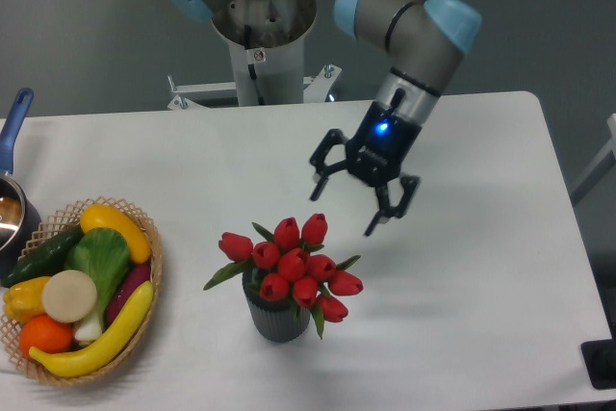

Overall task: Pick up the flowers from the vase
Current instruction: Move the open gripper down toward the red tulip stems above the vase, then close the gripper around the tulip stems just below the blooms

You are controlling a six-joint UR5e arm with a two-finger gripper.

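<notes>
The pincer (pixel 344 209) hangs spread and empty just above the flowers (pixel 289 265) at frame centre; a lopsided grab could topple the vase (pixel 276 322).

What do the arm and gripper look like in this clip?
The arm has grey metallic tube segments with light blue joint caps. The gripper is black, with two thin linkage-style fingers, and a small blue light glows at the wrist.
</notes>
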